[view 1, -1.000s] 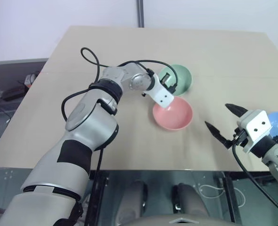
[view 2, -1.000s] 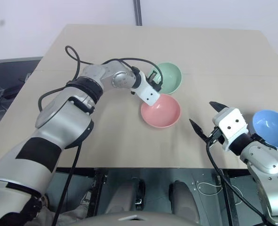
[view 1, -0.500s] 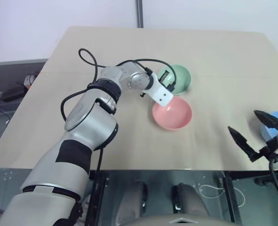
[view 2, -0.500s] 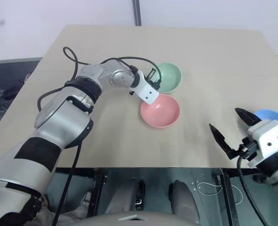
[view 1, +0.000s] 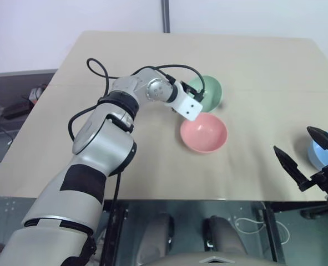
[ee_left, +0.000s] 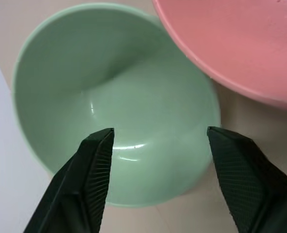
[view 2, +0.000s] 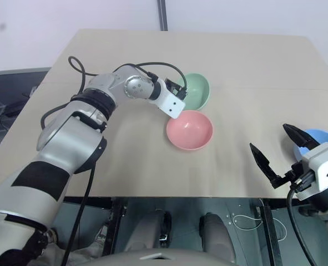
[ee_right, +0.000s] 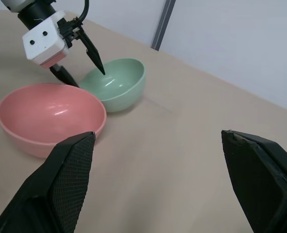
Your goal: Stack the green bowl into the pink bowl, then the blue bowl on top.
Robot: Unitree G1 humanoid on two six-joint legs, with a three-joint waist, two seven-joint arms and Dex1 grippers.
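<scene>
The left claw (ee_left: 158, 141), shut a second ago, is now standing open around the green bowl (view 1: 208, 93)'s rim. This bowl is still sitting on the bench (view 1: 263, 72), touching the pink bowl (view 1: 203, 133), not yet stacked. The right claw (view 1: 303, 159) is hanging open near the blue bowl (view 1: 323, 151).

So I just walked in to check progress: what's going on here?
Nothing is stacked yet. The left gripper sits open at the green bowl, one finger inside and one outside its rim. The green bowl sits upright beside the pink bowl. The right gripper hangs open near the blue bowl at the table's edge.
</scene>
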